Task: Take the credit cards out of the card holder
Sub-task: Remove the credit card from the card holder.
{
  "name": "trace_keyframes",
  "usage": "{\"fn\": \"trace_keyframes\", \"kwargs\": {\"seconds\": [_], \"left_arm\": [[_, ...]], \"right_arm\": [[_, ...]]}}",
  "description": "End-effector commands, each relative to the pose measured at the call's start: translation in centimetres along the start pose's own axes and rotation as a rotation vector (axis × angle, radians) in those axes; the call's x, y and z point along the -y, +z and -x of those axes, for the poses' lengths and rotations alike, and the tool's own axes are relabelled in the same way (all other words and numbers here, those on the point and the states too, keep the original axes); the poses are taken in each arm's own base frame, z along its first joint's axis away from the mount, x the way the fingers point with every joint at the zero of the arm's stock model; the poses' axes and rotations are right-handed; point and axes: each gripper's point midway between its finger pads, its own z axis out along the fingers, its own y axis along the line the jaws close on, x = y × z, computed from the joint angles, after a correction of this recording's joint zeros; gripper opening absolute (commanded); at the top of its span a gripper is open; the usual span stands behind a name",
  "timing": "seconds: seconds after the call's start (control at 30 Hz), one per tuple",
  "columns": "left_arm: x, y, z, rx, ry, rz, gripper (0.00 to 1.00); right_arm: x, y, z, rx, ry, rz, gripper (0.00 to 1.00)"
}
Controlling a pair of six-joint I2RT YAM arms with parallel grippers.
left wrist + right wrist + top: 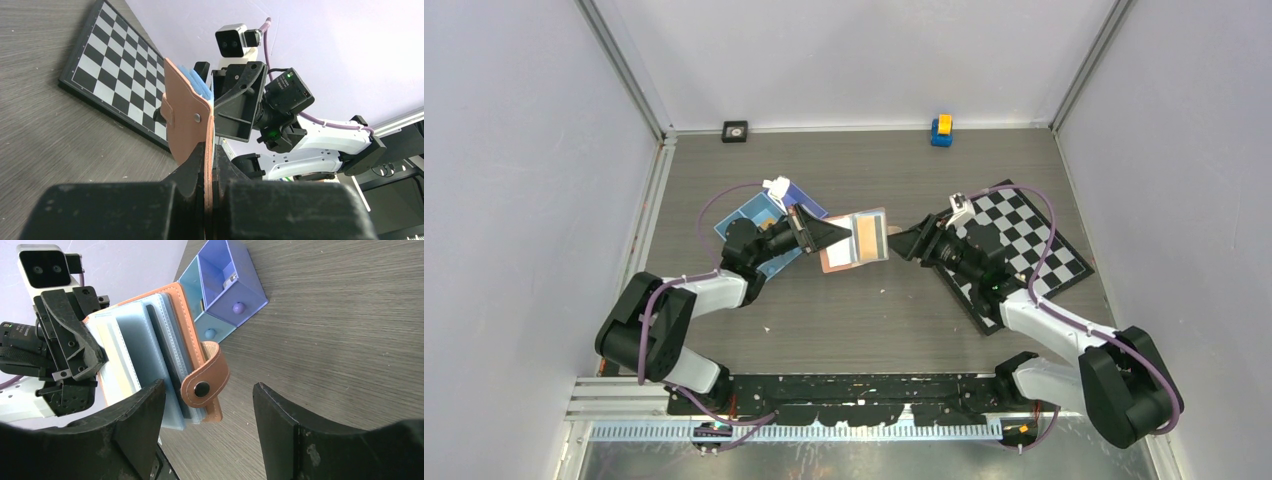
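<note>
**Left gripper.** In the top view the left gripper [839, 234] sits just left of frame centre. It is fully closed, its fingers [197, 172] clamping the left edge of the card holder [856, 240]. The blue tray [749, 215] lies behind this gripper, toward the upper left.

**Card holder.** It is held open at frame centre. In the left wrist view it stands on edge, apparently clear of the table. Its long axis runs left to right in the top view, along the line joining the two grippers. The credit cards [125, 350] remain seated in the pale sleeves. The sleeves are fanned out from the tan cover, with their faces turned toward the right wrist camera. The strap [207, 377] with its snap stud hangs off the free edge.

**Right gripper.** The right gripper [896, 243] sits just right of the holder and above the near corner of the checkered board [1034, 240]. It is wide open and holds nothing. In its wrist view the strap and the sleeve edges lie between the fingers [145, 415]; contact cannot be determined.

**Judgement.** The right arm is the free arm and faces the sleeves. Extraction should require closing on one card edge, not the strap, and pulling toward frame right.
</note>
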Motion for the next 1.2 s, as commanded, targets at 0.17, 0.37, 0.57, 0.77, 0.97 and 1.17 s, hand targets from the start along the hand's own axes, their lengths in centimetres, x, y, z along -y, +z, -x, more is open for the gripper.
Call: {"fn": "trace_keyframes", "kwargs": {"seconds": [0.17,0.37,0.57,0.77,0.97,1.17], "left_arm": [[-0.6,0.3,0.7,0.002,0.043,0.06,0.0],[-0.7,0.1,0.7,0.002,0.056,0.082,0.0],[-0.7,0.2,0.6,-0.007,0.051,0.079,0.0],[-1.1,0.3,0.5,-0.011,0.048,0.09,0.0],[-0.8,0.6,0.1,-0.029,0.036,0.061,0.0],[-0.2,0.6,0.2,-0.023,0.038,0.038,0.0]], "right_arm": [[-2.2,-0.4,1.6,0.05,-0.06,0.074,0.81],[-2.8,0.5,0.3,-0.013,-0.06,0.112,0.86],[-3.1,1.2,-1.0,-0.064,-0.096,0.1,0.88],[-3.5,1.3,-1.6,-0.08,-0.138,0.095,0.89],[-4.8,2.8,-5.0,-0.222,-0.226,0.088,0.91],[-4.0,3.0,-4.9,-0.213,-0.231,0.036,0.91]]}}
